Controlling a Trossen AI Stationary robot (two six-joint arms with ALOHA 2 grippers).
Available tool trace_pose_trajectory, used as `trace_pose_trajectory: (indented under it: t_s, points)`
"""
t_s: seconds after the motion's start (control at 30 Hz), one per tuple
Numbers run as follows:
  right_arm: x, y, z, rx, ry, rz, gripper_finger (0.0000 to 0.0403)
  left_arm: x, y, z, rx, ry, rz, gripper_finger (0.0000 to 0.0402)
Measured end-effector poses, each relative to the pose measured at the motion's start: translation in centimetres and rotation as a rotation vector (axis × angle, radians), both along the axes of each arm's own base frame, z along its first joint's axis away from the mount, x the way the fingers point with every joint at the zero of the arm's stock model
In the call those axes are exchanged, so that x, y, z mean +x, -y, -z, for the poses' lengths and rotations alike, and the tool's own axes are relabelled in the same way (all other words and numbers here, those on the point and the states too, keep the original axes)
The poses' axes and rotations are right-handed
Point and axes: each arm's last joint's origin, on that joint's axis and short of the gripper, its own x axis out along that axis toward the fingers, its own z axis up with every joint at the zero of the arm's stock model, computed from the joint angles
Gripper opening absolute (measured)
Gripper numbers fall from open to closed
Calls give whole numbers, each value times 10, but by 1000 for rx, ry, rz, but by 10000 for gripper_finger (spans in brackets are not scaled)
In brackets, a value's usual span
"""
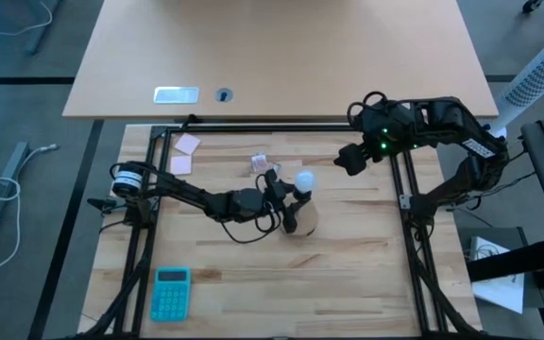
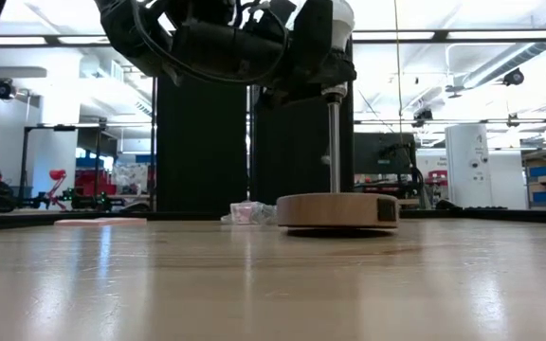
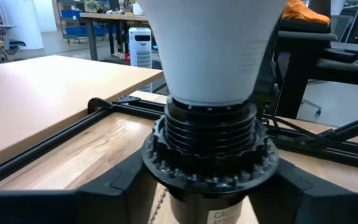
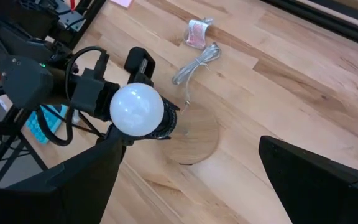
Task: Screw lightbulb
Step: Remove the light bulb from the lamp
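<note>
A white frosted lightbulb sits upright in a black ribbed socket. The socket stands on a thin metal stem rising from a round wooden disc that lies flat on the table. My left gripper reaches in level from the table's left at socket height, one finger on each side of the socket. My right gripper hangs open above the table's far right, tilted down toward the bulb and holding nothing. My left gripper has the socket's toothed collar, just below the bulb, between its two fingers. The fingers come in level from the table's left and meet the collar on opposite sides. Bulb and socket stand upright on the stem, the disc flat on the table.
A crumpled pinkish wrapper with a pale cord lies just beyond the disc. Two pink notes lie at the far left and a teal calculator at the near left. Black frame rails border the table.
</note>
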Motion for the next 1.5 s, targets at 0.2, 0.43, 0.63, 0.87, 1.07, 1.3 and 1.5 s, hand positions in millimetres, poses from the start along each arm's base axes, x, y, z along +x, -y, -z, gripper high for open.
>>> trace_pose_trajectory:
  t_s: [0.2, 0.43, 0.63, 0.87, 1.07, 1.3, 1.5]
  points:
    - [1, -1, -1, -8, 7, -52, 375, 1, 0, -2, -32, 18, -2, 163]
    - [2, -1, -23, -13, 201, -119, 375, 16, 4, -26, -67, 3, 0, 163]
    - [-26, 10, -31, 22, 151, 89, 375, 33, 8, -54, -2, -263, 10, 163]
    - [-39, 7, -33, 69, 176, 83, 375, 38, 8, -81, 23, -318, 18, 163]
    - [-48, 3, -35, -3, 197, 150, 375, 37, 25, -95, 3, -279, 52, 163]
    - [-53, 7, -44, -138, 279, 245, 375, 34, 44, -94, 9, -295, 97, 163]
    - [-53, 3, -37, 44, 240, 245, 375, 31, 37, -83, 40, -418, 86, 163]
